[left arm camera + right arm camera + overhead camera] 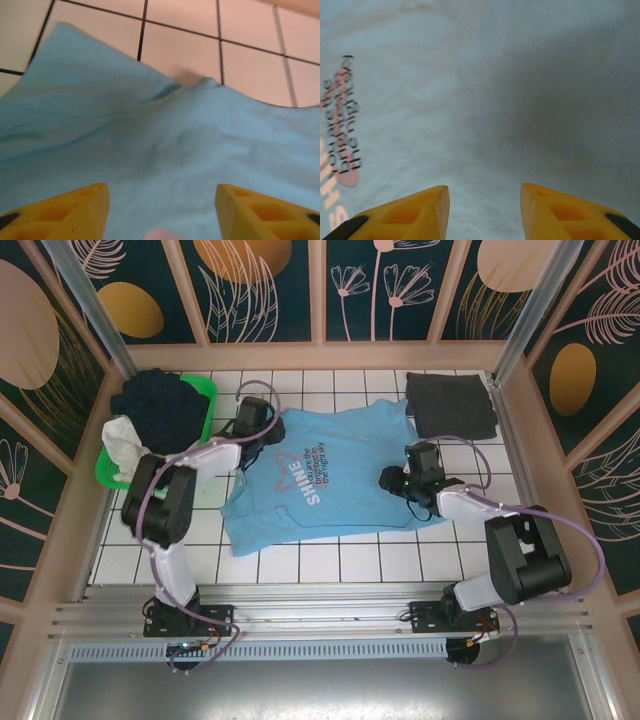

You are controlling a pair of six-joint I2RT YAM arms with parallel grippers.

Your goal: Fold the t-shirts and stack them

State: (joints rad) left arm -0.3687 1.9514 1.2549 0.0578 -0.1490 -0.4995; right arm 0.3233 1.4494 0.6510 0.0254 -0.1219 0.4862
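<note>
- Our left tool (161,192) has its yellow fingers (75,210) parted at a middling width, with nothing caught between them. It hangs just above the light blue t-shirt (150,140), close to a cloth edge where the white tiles of the table (250,60) begin.
- Our right tool (485,192) is also parted, a little narrower, and grips nothing. Plain blue cloth lies beneath it, and the pink-and-white print (342,125) sits towards the left of that wrist view.
- From above we see the blue tee spread flat, print up, in the middle of the table. The left tool is over its far left part and the right tool over its right side.
- The dark grey t-shirt (452,405) lies folded at the table's far right corner, just beside the blue one.
- At the far left stands a green basket (207,390) holding a dark cloth (160,405) and a white cloth (122,440).
</note>
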